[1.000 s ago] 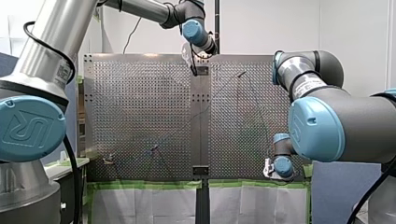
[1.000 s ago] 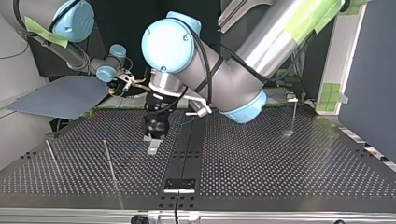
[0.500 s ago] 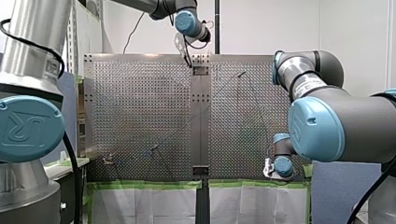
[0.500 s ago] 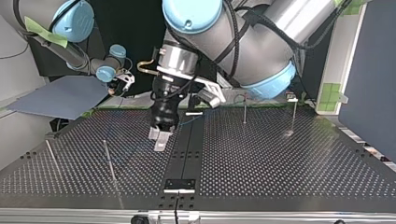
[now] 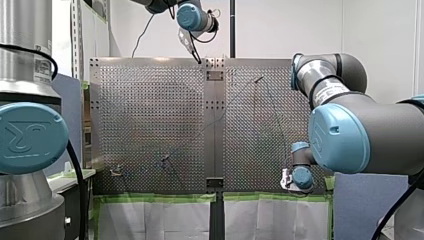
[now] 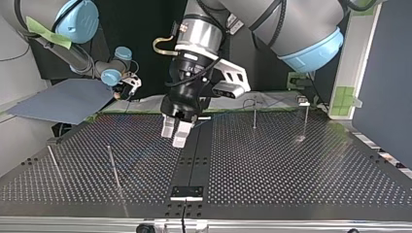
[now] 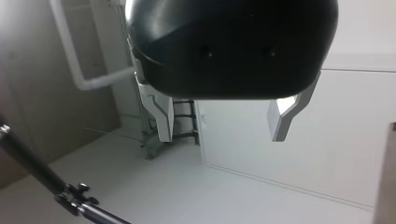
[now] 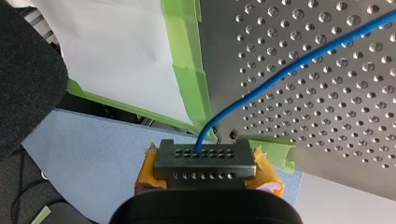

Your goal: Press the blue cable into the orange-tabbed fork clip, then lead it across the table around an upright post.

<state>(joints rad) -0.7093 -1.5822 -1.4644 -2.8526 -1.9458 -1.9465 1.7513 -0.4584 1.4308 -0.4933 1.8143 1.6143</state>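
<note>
The blue cable crosses the perforated table and ends between the fingers of my right gripper, which has yellow pads and is shut on it. That gripper hangs at the table's near right edge in the front view. A small orange-tabbed clip sits near the front left corner. My left gripper hovers open above the table's middle strip, its pale fingers holding nothing. In the left wrist view my left gripper faces the room's floor and wall.
Thin upright posts stand on the table: two at the top view's left and two at the back right. One post, with the blue cable around it, stands near the front middle. Green tape lines the table's edge.
My left gripper has lifted off the table and drawn back, rising in both views. Its fingers stay open. My right gripper has not moved.
</note>
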